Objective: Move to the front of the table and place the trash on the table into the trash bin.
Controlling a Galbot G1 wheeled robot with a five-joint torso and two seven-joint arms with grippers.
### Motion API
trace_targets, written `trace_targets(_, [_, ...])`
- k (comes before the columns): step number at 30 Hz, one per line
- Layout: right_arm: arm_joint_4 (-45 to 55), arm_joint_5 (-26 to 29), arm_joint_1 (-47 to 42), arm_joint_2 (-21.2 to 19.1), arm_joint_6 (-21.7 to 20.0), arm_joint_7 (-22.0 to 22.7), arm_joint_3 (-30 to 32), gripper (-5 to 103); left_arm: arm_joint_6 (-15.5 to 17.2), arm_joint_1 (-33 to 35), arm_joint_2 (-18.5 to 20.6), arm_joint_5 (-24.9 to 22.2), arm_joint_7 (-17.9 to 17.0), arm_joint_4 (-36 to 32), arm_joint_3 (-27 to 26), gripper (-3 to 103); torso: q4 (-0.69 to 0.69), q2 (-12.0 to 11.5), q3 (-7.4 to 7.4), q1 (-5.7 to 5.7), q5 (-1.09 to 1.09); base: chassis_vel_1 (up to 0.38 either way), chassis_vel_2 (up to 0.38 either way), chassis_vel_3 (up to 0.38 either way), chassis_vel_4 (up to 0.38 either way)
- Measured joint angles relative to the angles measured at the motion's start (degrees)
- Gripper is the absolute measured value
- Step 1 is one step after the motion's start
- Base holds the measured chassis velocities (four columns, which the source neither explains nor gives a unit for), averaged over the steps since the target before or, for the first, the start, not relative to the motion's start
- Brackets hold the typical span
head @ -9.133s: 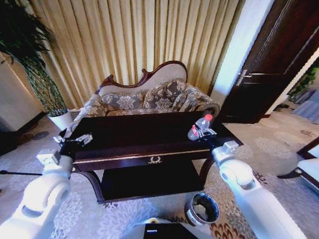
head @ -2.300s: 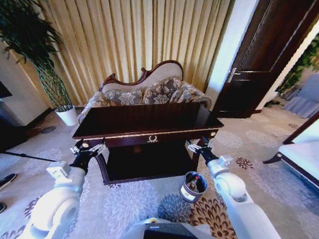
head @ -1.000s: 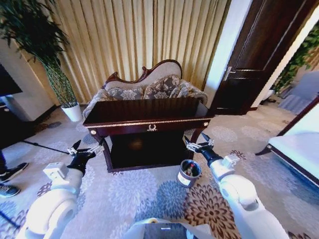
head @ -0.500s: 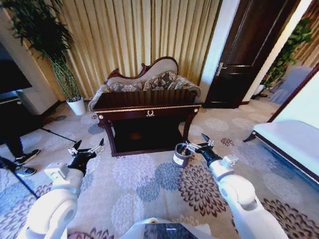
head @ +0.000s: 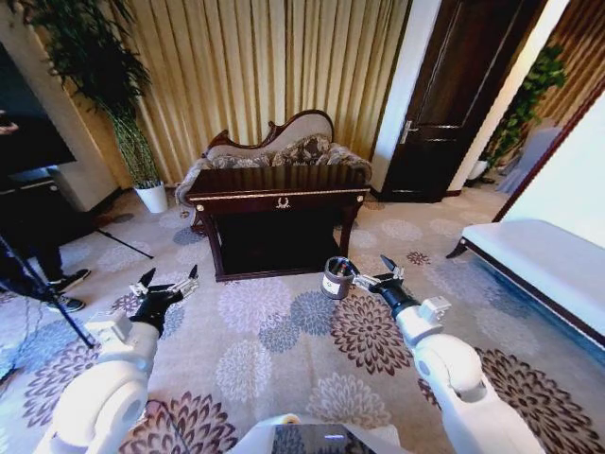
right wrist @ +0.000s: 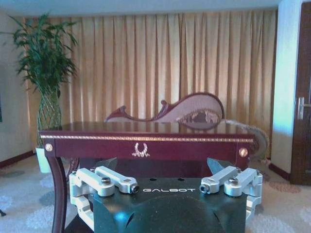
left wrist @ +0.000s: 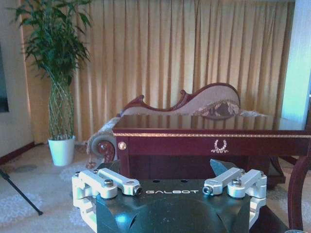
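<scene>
The table (head: 280, 192) and trash bin (head: 336, 278) now sit farther off, left gripper (head: 167, 287) and right gripper (head: 374, 274) spread.

We held both white arms stretched forward and low, elbows slightly bent. Our left gripper (head: 168, 285) sat out front on the left, fingers spread wide apart. Our right gripper (head: 374, 271) sat out front on the right, fingers spread apart too, nothing between them. Wrists level, both pointing ahead
</scene>
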Motion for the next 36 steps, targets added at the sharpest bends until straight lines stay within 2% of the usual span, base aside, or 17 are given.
trace_targets(6, [-0.38, 0.73, -0.16, -0.15, -0.2, 0.08, 0.24, 100, -2.89, 0.36, -0.68, 1.44, -0.11, 0.0, 1.59, 100, 0.01, 0.0, -0.02, -0.01, -0.02, -0.035, 0.021, 0.021, -0.026])
trace_targets(15, [0.26, 0.81, -0.07, -0.44, -0.55, 0.35, 0.39, 100, -4.62, 0.02, -1.28, 2.16, -1.18, 0.0, 2.47, 100, 0.01, 0.04, -0.03, -0.05, -0.02, 0.0, 0.0, 0.0, 0.0])
trace_targets(36, [0.43, 1.33, 0.93, -1.75, -0.98, 0.39, -0.31, 100, -5.48, -0.23, -1.09, 2.08, -1.29, -0.01, 1.37, 100, 0.01, 0.04, -0.03, -0.06, -0.01, 0.0, 0.0, 0.0, 0.0])
